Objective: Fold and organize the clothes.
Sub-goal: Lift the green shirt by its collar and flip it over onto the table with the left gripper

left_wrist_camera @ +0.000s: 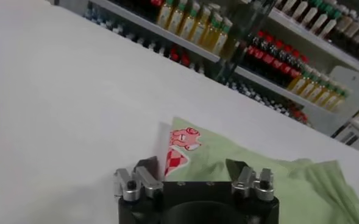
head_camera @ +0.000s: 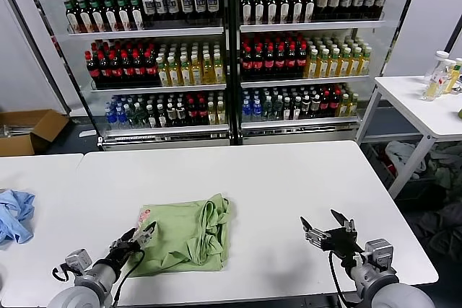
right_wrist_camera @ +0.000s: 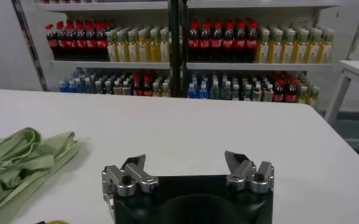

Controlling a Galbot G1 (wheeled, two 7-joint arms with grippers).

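On the white table (head_camera: 289, 178): folded green shirt (head_camera: 184, 239), left of centre near the front edge.
Left gripper (head_camera: 142, 236) sits over the shirt's left edge by the checkered graphic (left_wrist_camera: 174, 161), jaws apart, holding nothing. Right gripper (head_camera: 328, 229) hovers wide open over bare table, well right of the shirt.

The light green polo shirt (head_camera: 184, 239) lies folded into a rough rectangle on the white table, bunched along one edge (checkered red-and-white graphic facing up), its left edge between the left gripper's (head_camera: 143, 235) fingers.
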